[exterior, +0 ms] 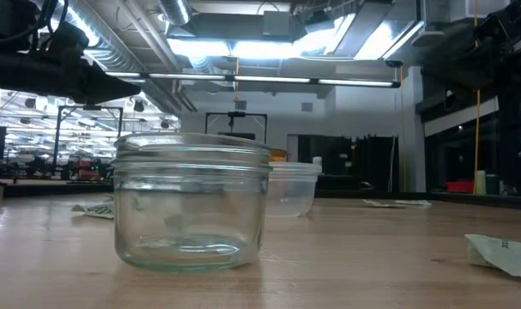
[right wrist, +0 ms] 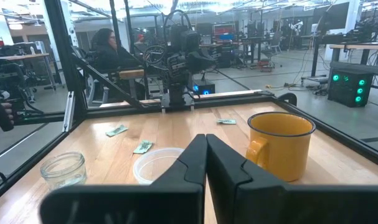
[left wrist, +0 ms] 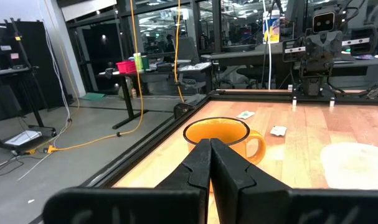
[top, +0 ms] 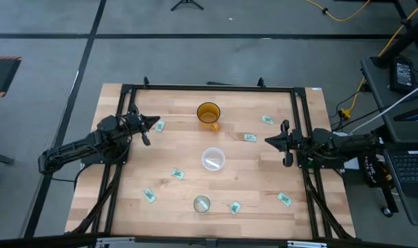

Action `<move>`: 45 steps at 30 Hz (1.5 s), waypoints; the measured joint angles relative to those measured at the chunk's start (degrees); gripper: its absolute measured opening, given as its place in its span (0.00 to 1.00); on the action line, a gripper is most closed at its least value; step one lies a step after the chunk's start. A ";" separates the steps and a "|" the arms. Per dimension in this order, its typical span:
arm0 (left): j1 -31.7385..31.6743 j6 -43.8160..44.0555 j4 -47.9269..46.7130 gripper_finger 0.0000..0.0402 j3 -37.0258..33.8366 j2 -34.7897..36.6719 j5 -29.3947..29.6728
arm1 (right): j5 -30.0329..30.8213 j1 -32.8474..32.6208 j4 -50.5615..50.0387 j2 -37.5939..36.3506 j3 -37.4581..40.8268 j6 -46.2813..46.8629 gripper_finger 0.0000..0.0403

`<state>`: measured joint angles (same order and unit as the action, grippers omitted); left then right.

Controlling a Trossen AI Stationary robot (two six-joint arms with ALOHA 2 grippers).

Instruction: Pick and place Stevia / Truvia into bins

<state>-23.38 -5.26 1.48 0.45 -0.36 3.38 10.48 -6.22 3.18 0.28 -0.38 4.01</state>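
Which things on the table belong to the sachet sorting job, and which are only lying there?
For the job:
- green and white sachets, scattered over the table
- wide clear tub
- small glass jar
- left gripper and right gripper, both shut and empty

Just lying about:
- orange mug

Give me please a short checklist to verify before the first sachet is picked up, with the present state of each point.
1. Left hand empty: ok, shut on nothing, at the table's left edge.
2. Right hand empty: ok, shut, at the right edge.
3. Hands opened for a pick: not ok, both are shut.
4. Wide clear bin free to receive: ok, it stands upright mid-table with nothing above it.
5. Small glass jar free: ok, upright near the front edge; nothing is inside.
6. Sachets reachable: ok, they lie flat and scattered; one is just beside the left hand.
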 joint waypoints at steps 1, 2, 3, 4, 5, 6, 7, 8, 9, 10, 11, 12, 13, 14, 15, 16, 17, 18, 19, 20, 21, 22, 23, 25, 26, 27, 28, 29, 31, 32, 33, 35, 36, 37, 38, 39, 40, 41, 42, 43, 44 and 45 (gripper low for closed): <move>0.00 0.00 0.00 0.01 -0.01 0.00 0.00 | 0.00 0.00 0.02 -0.01 -0.02 -0.01 0.04; 0.02 0.00 0.00 0.01 -0.01 0.00 0.00 | 0.00 0.00 0.01 0.00 -0.01 -0.10 0.04; 0.02 0.00 0.00 0.01 0.01 0.00 0.00 | 0.00 0.00 0.02 0.00 0.00 -0.28 0.04; 0.02 0.00 0.00 0.01 0.02 0.00 0.00 | 0.02 0.00 0.02 -0.01 0.00 -0.96 0.04; 0.01 0.00 0.00 0.01 0.01 0.00 0.00 | 0.02 0.00 0.02 0.02 0.00 -1.95 0.04; 0.02 0.00 0.00 0.01 0.00 0.00 0.00 | 0.05 0.00 0.02 0.00 -0.01 -3.27 0.04; 0.01 0.00 0.00 0.01 0.01 0.00 -0.01 | 0.06 0.00 0.04 -0.01 0.00 -4.47 0.04; 0.01 0.00 0.00 0.01 0.02 0.00 -0.01 | 0.11 0.00 0.06 0.01 -0.02 -4.76 0.04; 0.00 0.00 0.00 0.01 0.00 0.00 0.00 | 0.42 0.00 0.08 0.00 -0.01 -4.76 0.04; 0.02 0.00 0.00 0.01 0.02 0.00 0.00 | 1.16 0.00 0.12 -0.01 -0.01 -4.46 0.04; 0.00 0.01 0.00 0.01 0.01 0.00 0.00 | 2.04 0.00 0.29 0.00 0.00 -4.19 0.04; 0.02 0.00 0.00 0.01 0.02 0.00 0.00 | 3.10 0.00 0.47 0.01 -0.01 -4.05 0.04; 0.02 0.01 0.01 0.01 0.02 0.00 -0.01 | 4.13 0.00 0.57 -0.01 0.00 -3.83 0.04; 0.02 0.02 0.00 0.01 0.00 0.00 0.00 | 5.53 0.00 0.62 -0.01 0.00 -3.10 0.04; 0.00 0.00 0.01 0.01 0.02 0.00 0.00 | 7.13 0.00 0.81 -0.01 0.00 -2.73 0.04; 0.00 0.00 0.02 0.01 0.01 0.00 0.00 | 8.90 0.00 1.16 -0.01 -0.02 -2.75 0.04; 0.00 0.01 0.02 0.01 0.02 0.00 0.00 | 10.50 0.00 1.37 -0.01 -0.02 -2.89 0.04; 0.00 0.00 0.02 0.01 0.01 0.00 0.01 | 11.91 0.00 1.40 -0.01 -0.02 -3.00 0.04; 0.00 -0.01 0.02 0.01 0.02 0.00 0.00 | 13.26 0.00 1.41 -0.01 -0.02 -3.03 0.04; 0.00 -0.20 0.02 0.01 0.02 0.00 0.00 | 14.15 0.01 1.45 -0.01 -0.02 -3.06 0.04; 0.02 -0.64 0.02 0.01 0.00 0.00 -0.01 | 14.77 0.00 1.50 0.02 0.00 -3.04 0.04; 0.00 -1.18 0.02 0.01 0.02 0.00 -0.17 | 15.28 0.00 1.49 0.02 -0.02 -3.02 0.03; 0.00 -1.83 0.02 0.01 0.04 0.00 -0.54 | 16.02 0.00 1.51 0.02 -0.02 -3.03 0.03; 0.00 -3.11 -0.06 0.01 0.45 -0.04 -1.52 | 17.23 0.00 1.59 0.10 -0.02 -3.02 0.02; 0.02 -3.55 -0.03 0.01 1.04 -0.04 -1.88 | 17.59 0.00 1.64 0.24 0.00 -3.02 0.01; 0.02 -3.91 0.16 0.01 1.70 -0.08 -1.95 | 17.78 0.00 1.66 0.50 0.00 -3.00 0.01; 0.02 -3.97 0.26 0.01 2.33 -0.28 -1.91 | 18.19 0.00 1.67 0.82 0.00 -2.73 0.01; 0.02 -3.93 0.23 0.01 2.95 -0.59 -1.91 | 18.88 0.01 1.73 1.22 -0.01 -2.17 0.01; 0.02 -3.46 0.07 0.01 4.10 -1.64 -2.02 | 20.30 0.18 1.74 2.24 -0.18 -1.31 0.01; 0.02 -3.14 0.21 0.01 4.54 -2.43 -2.11 | 20.74 0.36 1.66 2.94 -0.56 -1.27 0.01; 0.02 -3.02 0.26 0.01 4.82 -3.40 -2.33 | 20.79 0.56 1.68 3.72 -1.12 -1.25 0.01; 0.02 -3.02 0.40 0.01 4.89 -5.66 -2.99 | 20.83 0.95 1.84 5.72 -2.41 -1.03 0.01; 0.02 -3.02 0.95 0.01 4.89 -6.99 -3.16 | 20.81 1.17 1.81 6.93 -3.03 -0.78 0.01; 0.02 -3.02 1.91 0.01 4.89 -8.47 -3.15 | 20.79 1.40 1.78 8.34 -3.66 -0.37 0.01; 0.02 -3.02 3.19 0.01 4.89 -10.03 -3.14 | 20.79 1.65 1.78 9.77 -4.32 0.00 0.01; 0.02 -3.02 4.76 0.01 4.89 -11.65 -3.13 | 20.81 1.91 1.81 11.18 -4.86 0.06 0.01; 0.02 -2.99 6.72 0.01 4.89 -13.36 -3.13 | 20.80 2.18 1.79 12.68 -5.41 0.12 0.01; 0.02 -2.96 9.10 0.01 4.89 -15.16 -3.12 | 20.79 2.45 1.79 14.18 -5.89 0.38 0.01; 0.02 -2.77 11.57 0.01 4.93 -16.98 -3.10 | 20.81 2.78 1.73 15.57 -6.30 1.10 0.00; 0.02 -2.48 13.75 0.01 4.96 -18.79 -3.10 | 20.98 3.13 1.60 17.00 -6.81 2.00 0.00; 0.02 -2.20 15.72 0.01 4.97 -20.53 -3.10 | 21.33 3.55 1.60 18.38 -7.43 3.18 0.01; 0.02 -1.94 17.40 0.01 4.98 -22.27 -3.09 | 21.99 3.98 1.51 19.67 -8.10 4.53 0.01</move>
<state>-23.35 -7.20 18.87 5.43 -22.63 0.29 32.47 -2.24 4.69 19.95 -8.48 8.54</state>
